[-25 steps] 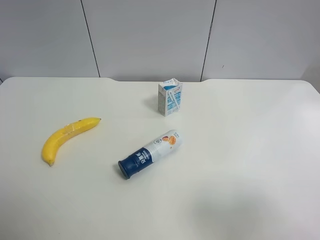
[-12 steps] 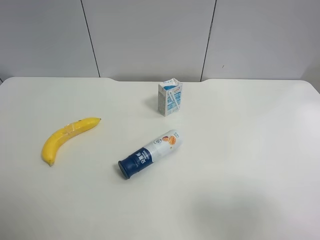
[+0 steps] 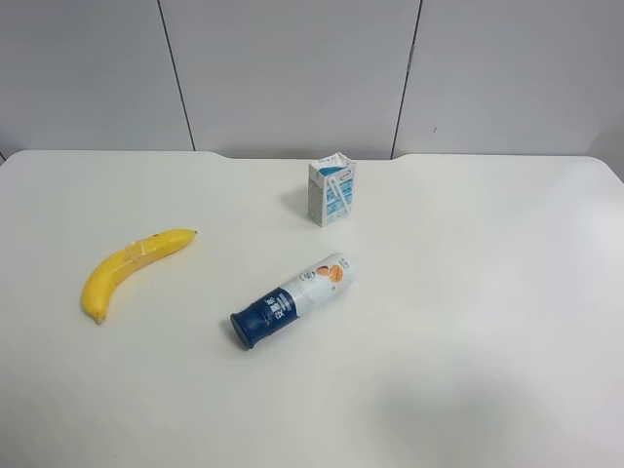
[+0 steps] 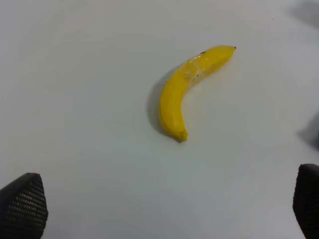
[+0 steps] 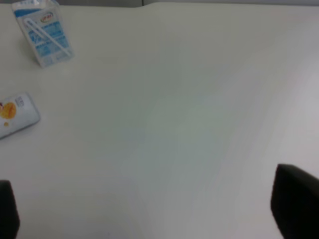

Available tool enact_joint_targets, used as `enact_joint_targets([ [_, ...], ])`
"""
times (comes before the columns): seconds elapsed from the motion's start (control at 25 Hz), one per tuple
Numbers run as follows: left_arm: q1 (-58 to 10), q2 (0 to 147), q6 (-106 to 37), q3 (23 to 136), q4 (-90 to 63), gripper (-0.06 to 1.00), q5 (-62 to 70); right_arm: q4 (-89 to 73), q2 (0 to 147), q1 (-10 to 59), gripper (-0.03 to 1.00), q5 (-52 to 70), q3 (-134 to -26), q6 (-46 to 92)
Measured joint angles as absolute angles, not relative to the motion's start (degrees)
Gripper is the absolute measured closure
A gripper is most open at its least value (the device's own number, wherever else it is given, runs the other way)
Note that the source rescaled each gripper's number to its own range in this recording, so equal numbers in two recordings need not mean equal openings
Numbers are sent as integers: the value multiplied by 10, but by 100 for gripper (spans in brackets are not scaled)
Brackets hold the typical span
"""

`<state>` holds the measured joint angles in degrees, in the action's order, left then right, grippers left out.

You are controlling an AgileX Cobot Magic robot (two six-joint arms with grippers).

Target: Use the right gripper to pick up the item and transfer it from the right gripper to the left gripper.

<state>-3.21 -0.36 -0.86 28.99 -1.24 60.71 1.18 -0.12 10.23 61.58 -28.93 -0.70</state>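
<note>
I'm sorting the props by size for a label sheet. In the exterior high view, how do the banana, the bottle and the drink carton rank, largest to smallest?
1. Banana and bottle: about the same length in this view, too close to rank.
2. Drink carton: clearly smallest, though it stands farther from the camera, which shrinks it somewhat.

banana (image 3: 133,270) | yellow, curved, lying flat on white table; untouched; well apart from bottle

Only black fingertips are showing: the left gripper (image 4: 164,199) is displaying finely gridded, rounded pads (image 4: 22,203); the right gripper (image 5: 149,211) is showing smooth, blurred black fingertips (image 5: 295,199).
</note>
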Motion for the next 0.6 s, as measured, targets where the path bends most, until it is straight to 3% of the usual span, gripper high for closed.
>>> enact_joint_targets([
  [0.6,-32,-4,-9,290,-14,-5,606,12,-1,102,-3,616,-289,-7],
])
